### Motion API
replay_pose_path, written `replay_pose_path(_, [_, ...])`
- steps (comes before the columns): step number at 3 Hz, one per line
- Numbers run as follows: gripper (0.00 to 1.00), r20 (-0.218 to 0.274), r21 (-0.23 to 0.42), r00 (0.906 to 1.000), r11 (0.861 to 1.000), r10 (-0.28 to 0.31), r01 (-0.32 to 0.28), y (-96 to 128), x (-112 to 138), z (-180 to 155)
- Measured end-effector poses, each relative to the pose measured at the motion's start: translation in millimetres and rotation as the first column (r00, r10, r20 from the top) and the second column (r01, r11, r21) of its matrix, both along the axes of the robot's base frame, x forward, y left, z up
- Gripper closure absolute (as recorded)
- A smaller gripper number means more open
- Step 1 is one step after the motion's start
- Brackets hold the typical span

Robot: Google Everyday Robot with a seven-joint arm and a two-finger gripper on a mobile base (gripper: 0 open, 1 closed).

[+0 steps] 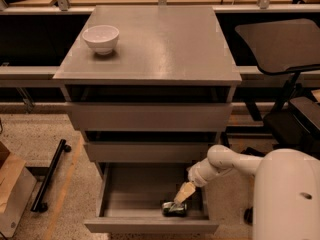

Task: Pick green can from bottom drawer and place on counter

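The green can (174, 209) lies on its side in the front right part of the open bottom drawer (150, 227). My gripper (180, 198) reaches down into the drawer from the right. Its tip is just above and to the right of the can, touching or nearly touching it. The white arm (225, 161) comes in from the lower right. The grey counter (160, 44) tops the cabinet above.
A white bowl (100, 38) stands on the counter's back left. The two upper drawers (147, 116) stick out slightly above the open one. A black chair (280, 44) stands to the right. A black bar (47, 176) and a cardboard box (12, 191) lie on the floor at left.
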State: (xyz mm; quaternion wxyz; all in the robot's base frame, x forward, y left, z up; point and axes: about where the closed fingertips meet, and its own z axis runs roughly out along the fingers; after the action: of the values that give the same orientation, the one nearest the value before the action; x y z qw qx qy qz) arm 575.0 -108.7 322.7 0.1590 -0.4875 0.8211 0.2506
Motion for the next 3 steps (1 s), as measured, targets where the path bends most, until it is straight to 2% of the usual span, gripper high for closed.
replay_pose_path(1, [0.0, -0.044, 0.006, 0.9987, 1.0, 0.027, -0.026, 20, 8, -50])
replay_pose_path(2, [0.0, -0.035, 0.0, 0.9992, 1.0, 0.019, -0.019, 17, 7, -46])
replay_pose_path(3, [0.0, -0.012, -0.012, 0.9999, 1.0, -0.006, 0.006, 21, -2, -63])
